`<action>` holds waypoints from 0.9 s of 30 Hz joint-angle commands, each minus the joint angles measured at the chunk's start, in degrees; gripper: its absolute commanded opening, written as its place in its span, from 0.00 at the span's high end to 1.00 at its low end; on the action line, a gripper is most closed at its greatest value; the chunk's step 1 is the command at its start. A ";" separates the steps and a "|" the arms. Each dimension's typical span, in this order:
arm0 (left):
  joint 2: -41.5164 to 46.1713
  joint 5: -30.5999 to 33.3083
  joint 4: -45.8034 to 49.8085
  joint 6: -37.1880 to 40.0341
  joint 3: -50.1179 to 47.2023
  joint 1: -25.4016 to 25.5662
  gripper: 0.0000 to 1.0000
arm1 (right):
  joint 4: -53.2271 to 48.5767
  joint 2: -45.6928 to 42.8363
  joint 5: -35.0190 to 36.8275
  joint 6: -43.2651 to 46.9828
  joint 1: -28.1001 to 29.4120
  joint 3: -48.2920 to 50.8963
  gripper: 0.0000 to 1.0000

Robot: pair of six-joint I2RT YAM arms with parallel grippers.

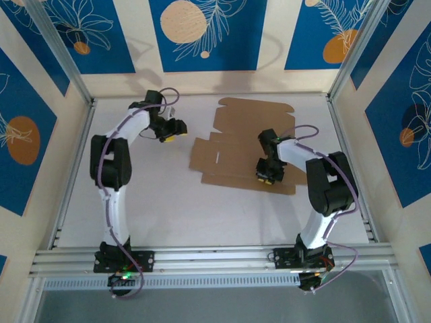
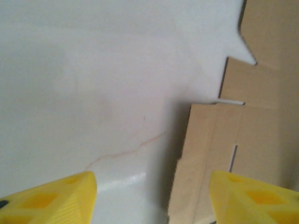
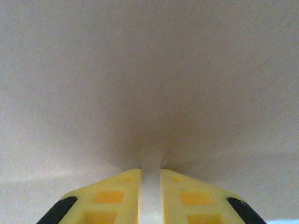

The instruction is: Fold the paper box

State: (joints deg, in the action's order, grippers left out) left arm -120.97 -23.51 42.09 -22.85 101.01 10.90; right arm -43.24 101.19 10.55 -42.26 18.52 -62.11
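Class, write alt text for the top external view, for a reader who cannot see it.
A flat brown paper box lies unfolded on a white table. The right end effector is at its near edge; the left end effector hovers left of it.

White tabletop (image 1: 202, 215); aluminium rail (image 1: 215, 256) along near edge; blue-and-cream leaf-print walls (image 1: 202, 33) on three sides.
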 commanded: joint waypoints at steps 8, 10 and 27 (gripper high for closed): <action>32.25 0.86 -22.28 -24.21 -36.48 0.07 0.27 | 2.77 10.81 -15.18 -7.14 16.04 -13.20 0.80; 34.36 0.32 -24.29 -25.57 -40.86 0.43 0.27 | 4.35 15.59 -22.69 -4.92 18.89 -19.92 0.80; 24.14 -0.04 -36.65 -27.52 -47.24 0.09 0.27 | -11.21 18.81 -1.73 9.22 1.01 -39.03 0.51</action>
State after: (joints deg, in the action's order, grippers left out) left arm -95.00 -22.37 11.35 -48.16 54.35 11.14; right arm -46.41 118.56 0.14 -35.88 21.89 -103.00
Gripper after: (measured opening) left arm 0.733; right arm 0.482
